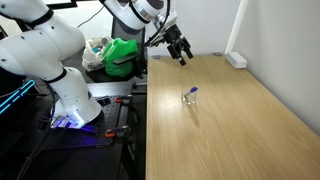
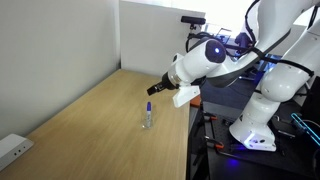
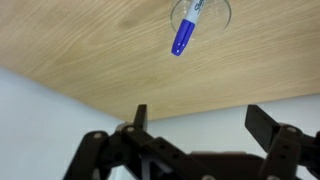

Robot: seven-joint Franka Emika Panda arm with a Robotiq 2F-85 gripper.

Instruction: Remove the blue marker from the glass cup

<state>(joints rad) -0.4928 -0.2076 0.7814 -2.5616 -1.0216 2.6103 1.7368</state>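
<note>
- in an exterior view, the hand [image 1: 181, 57] hangs above the far end of the wooden worktop [image 1: 220, 130], its fingers pointing down and away from the arm.
- the glass cup [image 1: 189, 98] stands upright near the middle of the worktop, well apart from the hand, with the blue marker [image 1: 192, 91] sticking out of its top.
- a green bag [image 1: 122, 52] sits off the worktop's edge beside the robot base, and a white power strip [image 1: 236, 60] lies at the far corner by the wall.
- in an exterior view from the opposite end, the hand [image 2: 152, 91] hovers above the worktop [image 2: 90, 120], higher than the cup and slightly towards the arm's side of it.
- the glass cup [image 2: 148, 122] shows only faintly; the blue marker [image 2: 149, 106] rises from it, close to upright.
- the power strip [image 2: 12, 150] lies at the near corner.
- in the wrist view, the hand [image 3: 200, 125] is released: its two dark fingers [image 3: 140, 115] stand wide apart at the bottom with nothing between them.
- the blue marker [image 3: 185, 35] rests inside the glass cup [image 3: 222, 12] at the top edge of the view, leaning down and left, clear of the fingers.
- the wood grain of the worktop [image 3: 80, 50] fills the upper half; a pale surface lies below it.
</note>
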